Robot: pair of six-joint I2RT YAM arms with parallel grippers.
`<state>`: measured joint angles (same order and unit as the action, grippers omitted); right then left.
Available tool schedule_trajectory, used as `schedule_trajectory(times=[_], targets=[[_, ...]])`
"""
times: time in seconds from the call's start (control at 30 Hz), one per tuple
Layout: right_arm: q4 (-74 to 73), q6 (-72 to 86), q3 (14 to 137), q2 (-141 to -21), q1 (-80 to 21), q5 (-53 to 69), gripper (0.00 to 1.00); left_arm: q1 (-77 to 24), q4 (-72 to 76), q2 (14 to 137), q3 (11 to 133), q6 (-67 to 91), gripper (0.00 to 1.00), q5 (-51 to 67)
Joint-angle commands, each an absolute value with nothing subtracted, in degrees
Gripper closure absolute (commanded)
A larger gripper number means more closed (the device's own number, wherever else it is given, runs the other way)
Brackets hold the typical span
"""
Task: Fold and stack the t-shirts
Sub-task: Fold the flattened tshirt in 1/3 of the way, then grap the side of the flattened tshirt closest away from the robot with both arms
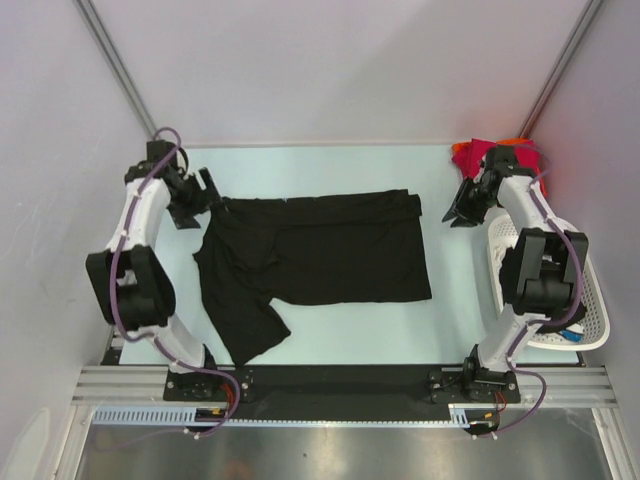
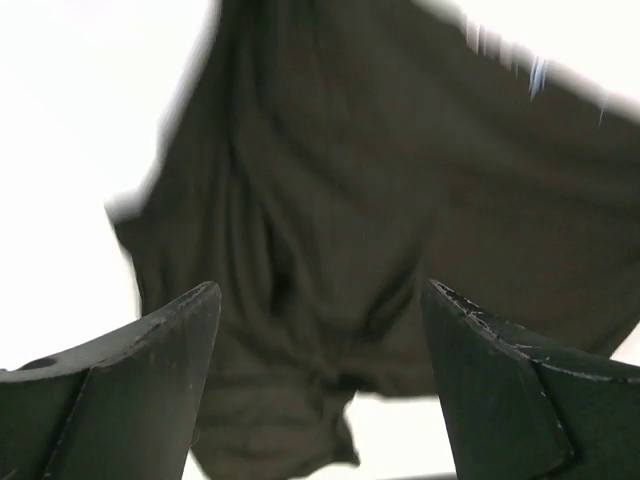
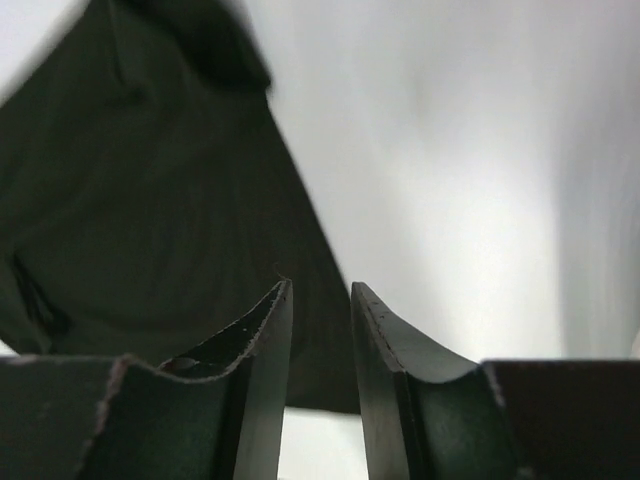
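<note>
A black t-shirt lies spread on the pale table, its upper edge folded over and one sleeve trailing toward the near left. My left gripper hovers at the shirt's far left corner. In the left wrist view the black t-shirt fills the frame below my left gripper, which stands wide open and empty. My right gripper is just right of the shirt's far right corner. In the right wrist view my right gripper is open by a narrow gap with nothing in it, above the black t-shirt's edge. Folded red and orange t-shirts sit at the far right corner.
A white lattice basket stands at the right edge, partly behind the right arm. Grey walls close in the table at the back and on both sides. A black rail runs along the near edge between the arm bases.
</note>
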<state>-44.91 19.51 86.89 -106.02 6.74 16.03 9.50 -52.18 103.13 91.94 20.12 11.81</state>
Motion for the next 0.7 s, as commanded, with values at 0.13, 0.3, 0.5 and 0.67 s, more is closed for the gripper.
schedule_trajectory(times=[0.13,0.3,0.5,0.67], targets=[[-52.03,23.46,68.66,-95.55,1.59,21.53,0.67,1.94,-52.04,82.99,57.07,21.53,0.14,17.04],[-49.66,26.19,58.02,-89.49,0.18,24.17,0.68,0.79,-52.03,71.74,43.87,23.99,0.14,20.91],[-49.83,26.28,49.4,-83.42,0.18,22.07,0.7,0.53,-53.79,66.89,37.27,22.94,0.14,19.25],[-48.96,26.19,45.54,-81.04,-2.2,18.2,0.71,-3.43,-53.88,66.44,36.48,24.34,0.14,17.58]])
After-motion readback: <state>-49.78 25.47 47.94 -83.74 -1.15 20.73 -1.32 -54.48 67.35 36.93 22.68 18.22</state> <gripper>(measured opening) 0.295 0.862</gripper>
